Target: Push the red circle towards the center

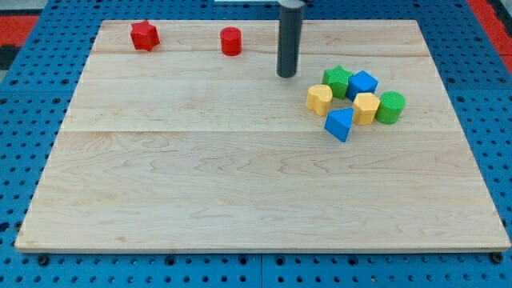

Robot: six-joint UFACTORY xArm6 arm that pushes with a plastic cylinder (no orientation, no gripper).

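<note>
You work on a wooden board (240,184) that fills most of the view, laid on a blue pegboard (24,96). The arm carries no pincer, so there is no opening or hold to report; it ends in a dark rod whose tip (287,75) rests on the board near the view's top, right of centre.

A cluster of six blocks sits just to the view's right of my tip: green star (338,81), blue cube (362,84), yellow heart (319,99), yellow hexagon (366,108), green cylinder (391,107), blue triangle (340,124). A red star (145,35) lies at the view's top left.

The red circle (231,41) stands near the top edge, to the view's left of my tip and apart from it. Contact is not yet made; the approach step appears to be in hand. Next, you likely need to bring my tip round above the red circle, then push down the view and slightly rightward.
</note>
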